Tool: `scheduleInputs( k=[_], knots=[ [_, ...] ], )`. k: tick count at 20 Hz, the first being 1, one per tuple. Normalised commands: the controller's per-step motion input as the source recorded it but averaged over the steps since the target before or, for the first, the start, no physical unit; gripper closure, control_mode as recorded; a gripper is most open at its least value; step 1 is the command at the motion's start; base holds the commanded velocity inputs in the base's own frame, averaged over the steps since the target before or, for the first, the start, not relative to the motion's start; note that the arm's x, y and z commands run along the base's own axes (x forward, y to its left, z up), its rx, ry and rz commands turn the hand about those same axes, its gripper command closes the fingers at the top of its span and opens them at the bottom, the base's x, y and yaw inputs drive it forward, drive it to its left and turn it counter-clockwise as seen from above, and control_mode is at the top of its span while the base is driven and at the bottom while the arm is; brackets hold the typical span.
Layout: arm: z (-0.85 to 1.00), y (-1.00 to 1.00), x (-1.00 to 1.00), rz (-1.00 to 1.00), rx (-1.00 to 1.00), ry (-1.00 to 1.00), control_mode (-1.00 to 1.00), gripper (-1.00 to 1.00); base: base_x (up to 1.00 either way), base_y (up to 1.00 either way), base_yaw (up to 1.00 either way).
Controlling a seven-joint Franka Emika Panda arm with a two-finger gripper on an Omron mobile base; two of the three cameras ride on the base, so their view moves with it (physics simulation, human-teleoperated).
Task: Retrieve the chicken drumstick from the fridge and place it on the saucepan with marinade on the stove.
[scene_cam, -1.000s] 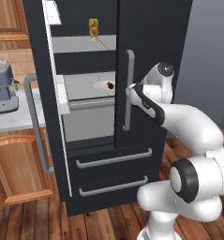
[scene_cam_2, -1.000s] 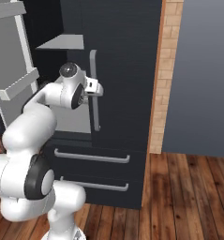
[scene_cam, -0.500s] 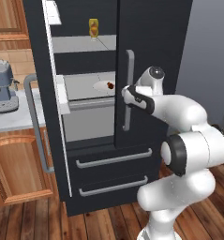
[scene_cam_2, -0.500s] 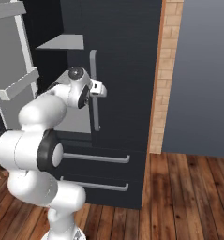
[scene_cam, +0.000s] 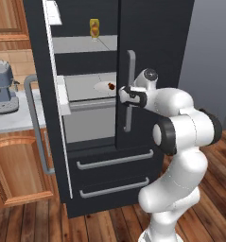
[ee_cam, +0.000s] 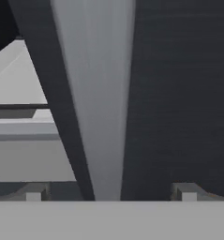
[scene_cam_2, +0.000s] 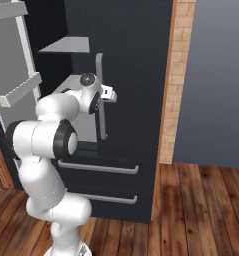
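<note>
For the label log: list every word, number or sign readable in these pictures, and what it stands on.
No readable text anywhere.
Squeeze bottle on the fridge's top shelf: no legible label.
White sheet on the open door: blank or too blurred to tell.
Coffee machine: no legible marks.

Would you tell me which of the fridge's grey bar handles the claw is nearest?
The upright handle on the closed right door; the open claw straddles it, unlike the open left door's handle or the drawer bars.

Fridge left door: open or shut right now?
Open. The fridge's left door is swung out, exposing grey shelves with the chicken drumstick on a white plate; the right door with its bar handle is shut.
</note>
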Motion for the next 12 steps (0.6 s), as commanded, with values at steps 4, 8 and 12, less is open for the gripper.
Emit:
scheduleInputs(
  k=[4, 8, 12],
  knots=[
    [-0.14, 0.01, 0.66, 0.00, 0.00, 0.00, -1.00, -1.00, 0.00, 0.00, 0.00],
    [-0.19, 0.01, 0.66, 0.00, 0.00, 0.00, -1.00, -1.00, 0.00, 0.00, 0.00],
    [-0.23, 0.00, 0.68, 0.00, 0.00, 0.00, -1.00, -1.00, 0.00, 0.00, 0.00]
  ],
)
